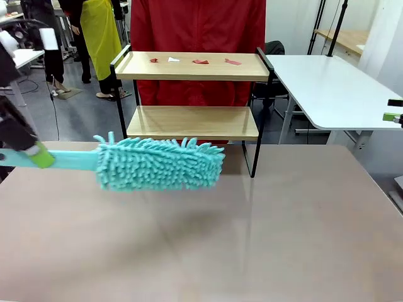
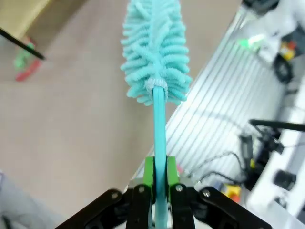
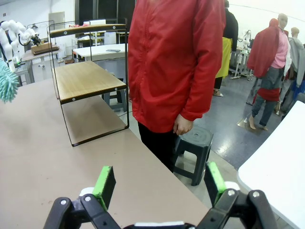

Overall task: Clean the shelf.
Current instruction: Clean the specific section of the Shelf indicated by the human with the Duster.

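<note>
Nearest in, the left gripper (image 2: 159,191) is clenched on the duster (image 1: 160,165), green pads pinching the thin handle partway along. That's a long lever on a narrow grip. Any push against the fluffy head could twist the handle in the pads or swing it off line. The head hangs above the table (image 1: 252,251), off the surface, in front of the shelf's lower left. Off to the right side, the right gripper (image 3: 159,188) stands released, jaws wide, nothing between them.

Further back, the shelf (image 1: 189,74) sits at the table's far side. The lower board looks bare. The top board carries the scraps (image 1: 200,61), red ones and a white one, strung along the middle. The sweeping looks already begun, though with the duster head well below that board.

Now the hazards. The raised side rails come first: a handle coming in from the left has to clear the left rail, and if it catches, this light rack could slide or tip. If the sweep is too brisk, the scraps could fly off the back or drop onto the lower board. They look light enough to cling to the fibres, too.

Furthest off, a person (image 1: 198,25) in red stands just behind the shelf, one hand (image 3: 183,125) hanging near its end. A wide swing could reach them.
</note>
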Robot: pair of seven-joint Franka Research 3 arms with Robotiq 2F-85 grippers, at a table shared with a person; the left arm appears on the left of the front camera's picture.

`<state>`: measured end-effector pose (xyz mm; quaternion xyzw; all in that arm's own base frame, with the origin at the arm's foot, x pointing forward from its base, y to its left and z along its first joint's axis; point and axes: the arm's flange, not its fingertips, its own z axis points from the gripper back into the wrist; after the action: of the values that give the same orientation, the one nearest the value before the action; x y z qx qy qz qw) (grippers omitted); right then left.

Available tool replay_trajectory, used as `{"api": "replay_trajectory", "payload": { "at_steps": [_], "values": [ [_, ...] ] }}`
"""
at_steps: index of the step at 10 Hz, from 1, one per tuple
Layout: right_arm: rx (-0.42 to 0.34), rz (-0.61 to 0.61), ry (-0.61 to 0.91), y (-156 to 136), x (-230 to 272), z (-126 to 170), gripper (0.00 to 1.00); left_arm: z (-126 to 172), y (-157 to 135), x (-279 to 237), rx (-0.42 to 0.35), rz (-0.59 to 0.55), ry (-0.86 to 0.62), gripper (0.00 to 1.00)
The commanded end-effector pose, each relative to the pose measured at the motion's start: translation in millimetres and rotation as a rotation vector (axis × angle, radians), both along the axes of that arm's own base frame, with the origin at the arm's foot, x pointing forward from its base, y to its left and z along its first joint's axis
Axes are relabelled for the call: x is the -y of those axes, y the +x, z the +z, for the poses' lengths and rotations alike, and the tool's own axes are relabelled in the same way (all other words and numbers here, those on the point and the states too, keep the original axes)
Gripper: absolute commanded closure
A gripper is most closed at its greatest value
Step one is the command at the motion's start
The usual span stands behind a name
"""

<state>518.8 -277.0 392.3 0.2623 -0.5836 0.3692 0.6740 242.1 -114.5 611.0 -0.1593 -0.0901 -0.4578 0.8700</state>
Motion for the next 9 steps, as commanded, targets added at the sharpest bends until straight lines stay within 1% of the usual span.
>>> {"api": "replay_trajectory", "payload": {
  "at_steps": [1,2,3,4,5,6,7,8,9],
  "values": [
    [-0.014,-0.004,-0.005,1.4,-1.7,6.0,0.0,33.5,-1.8,-11.5,-0.065,-0.026,0.149,0.87],
    [-0.014,-0.004,-0.005,1.4,-1.7,6.0,0.0,48.5,-7.7,-24.9,-0.124,-0.016,0.265,0.87],
    [-0.014,-0.004,-0.005,1.4,-1.7,6.0,0.0,56.0,-11.2,-40.1,-0.179,-0.046,0.317,0.87],
    [-0.014,-0.004,-0.005,1.4,-1.7,6.0,0.0,62.4,-14.0,-57.4,-0.211,-0.073,0.349,0.87],
    [-0.014,-0.004,-0.005,1.4,-1.7,6.0,0.0,-44.0,64.8,-111.8,-0.17,-0.089,0.336,0.87],
    [-0.014,-0.004,-0.005,1.4,-1.7,6.0,0.0,-49.1,68.0,-99.8,-0.195,-0.143,0.357,0.87],
    [-0.014,-0.004,-0.005,1.4,-1.7,6.0,0.0,-60.5,71.0,-91.7,-0.243,-0.17,0.385,0.87],
    [-0.014,-0.004,-0.005,1.4,-1.7,6.0,0.0,-61.6,75.2,-87.0,-0.236,-0.185,0.406,0.87],
    [-0.014,-0.004,-0.005,1.4,-1.7,6.0,0.0,-61.1,67.4,-77.3,-0.163,-0.199,0.38,0.87]
  ]
}}
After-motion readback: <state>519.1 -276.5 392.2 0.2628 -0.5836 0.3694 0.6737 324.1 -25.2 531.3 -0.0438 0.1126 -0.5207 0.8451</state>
